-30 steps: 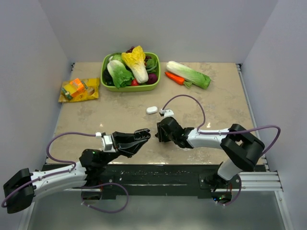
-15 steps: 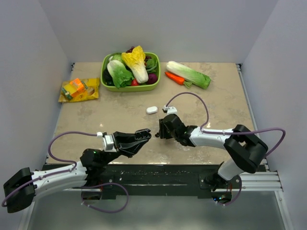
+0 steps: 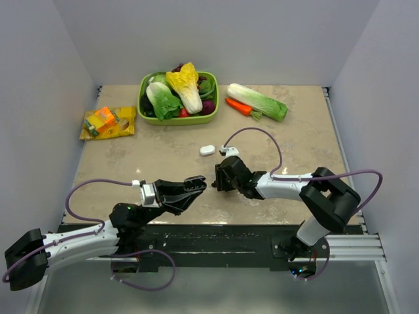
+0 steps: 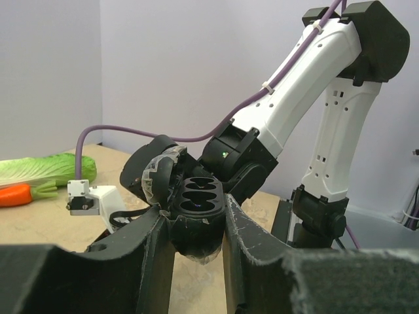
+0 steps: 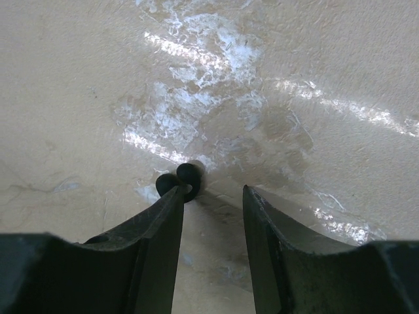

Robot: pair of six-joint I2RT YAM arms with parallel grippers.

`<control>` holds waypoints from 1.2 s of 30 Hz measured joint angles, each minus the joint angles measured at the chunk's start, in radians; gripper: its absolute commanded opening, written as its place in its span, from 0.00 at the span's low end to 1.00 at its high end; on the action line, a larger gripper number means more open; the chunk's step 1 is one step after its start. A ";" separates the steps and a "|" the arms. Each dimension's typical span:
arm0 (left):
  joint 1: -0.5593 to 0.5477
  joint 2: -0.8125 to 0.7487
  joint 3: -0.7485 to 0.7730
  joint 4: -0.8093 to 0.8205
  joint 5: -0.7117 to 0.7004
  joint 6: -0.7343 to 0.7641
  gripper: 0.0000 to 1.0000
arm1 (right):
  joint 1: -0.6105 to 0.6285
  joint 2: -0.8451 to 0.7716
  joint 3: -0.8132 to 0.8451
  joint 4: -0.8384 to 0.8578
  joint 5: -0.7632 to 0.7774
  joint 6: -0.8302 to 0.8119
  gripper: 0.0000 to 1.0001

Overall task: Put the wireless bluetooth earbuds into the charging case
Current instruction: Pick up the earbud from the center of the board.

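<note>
My left gripper (image 3: 195, 185) is shut on a black charging case (image 4: 198, 208), held off the table with its lid (image 4: 159, 176) open and its empty sockets showing; the fingers (image 4: 245, 229) press its sides. One tiny black earbud lies on the beige table, touching the tip of my right gripper's left finger (image 5: 167, 216). My right gripper (image 5: 215, 193) is open and empty, low over the table, and the earbud sits just outside the gap on the left. In the top view the right gripper (image 3: 218, 179) faces the left one closely.
A small white capsule-shaped object (image 3: 207, 150) lies behind the grippers. A green bowl of vegetables (image 3: 177, 118) stands at the back, with a cabbage (image 3: 257, 101) and a carrot (image 3: 238, 106) to its right. Orange snack packs (image 3: 107, 122) lie at the back left.
My right gripper shifted slightly right and away, then came back to about where it was. The left arm holds the case nearly still.
</note>
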 measured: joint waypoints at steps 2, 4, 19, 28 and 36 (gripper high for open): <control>0.000 0.004 0.000 0.001 0.000 0.000 0.00 | 0.000 0.009 0.008 0.002 -0.004 -0.001 0.45; 0.000 0.007 0.000 0.002 0.000 -0.001 0.00 | 0.000 0.023 0.021 0.005 -0.005 -0.002 0.45; 0.000 0.011 0.000 0.004 0.000 -0.007 0.00 | -0.005 0.090 0.079 0.040 -0.038 -0.026 0.40; 0.000 0.011 0.000 0.005 0.000 -0.008 0.00 | -0.005 0.096 0.081 0.052 -0.071 -0.024 0.23; 0.000 0.011 0.000 0.007 0.000 -0.008 0.00 | -0.005 0.096 0.083 0.058 -0.094 -0.021 0.01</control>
